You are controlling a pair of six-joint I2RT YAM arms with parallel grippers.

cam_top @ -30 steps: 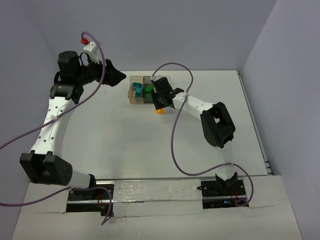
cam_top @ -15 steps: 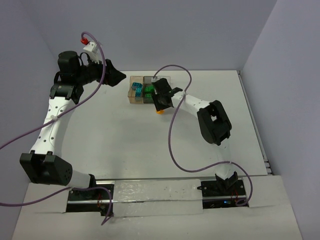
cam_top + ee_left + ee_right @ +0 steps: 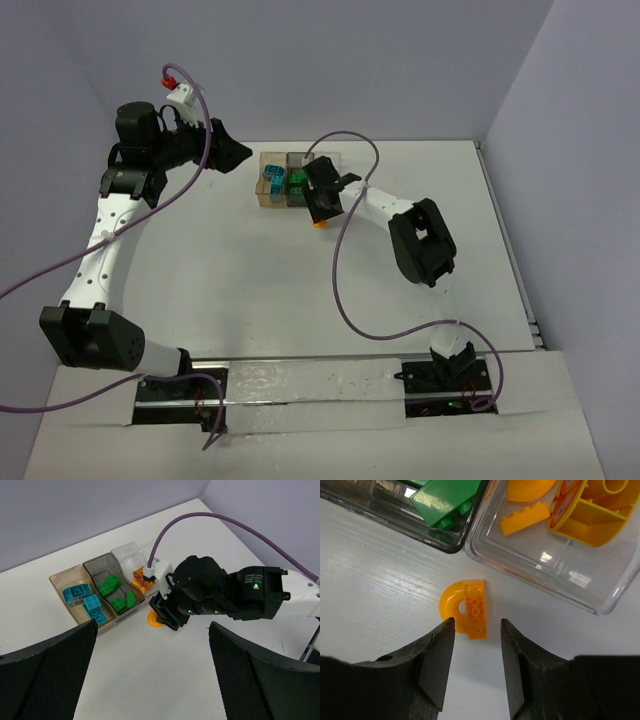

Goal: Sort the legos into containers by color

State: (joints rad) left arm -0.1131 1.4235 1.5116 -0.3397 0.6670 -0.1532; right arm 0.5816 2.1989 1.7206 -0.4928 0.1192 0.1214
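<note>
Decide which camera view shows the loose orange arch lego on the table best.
Right wrist: the orange arch lego lies mid-frame, large and unobstructed. Left wrist shows it partly hidden by the right gripper; top external shows a tiny dot.

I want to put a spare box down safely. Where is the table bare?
Bare table lies wide between the containers and the arm bases, and right of the right arm. Crowded at the containers' near edge: the right gripper hangs over an orange lego there.

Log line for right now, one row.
right gripper open, over orange piece on table | piece beside clear box, outside it | left gripper open, empty
</note>
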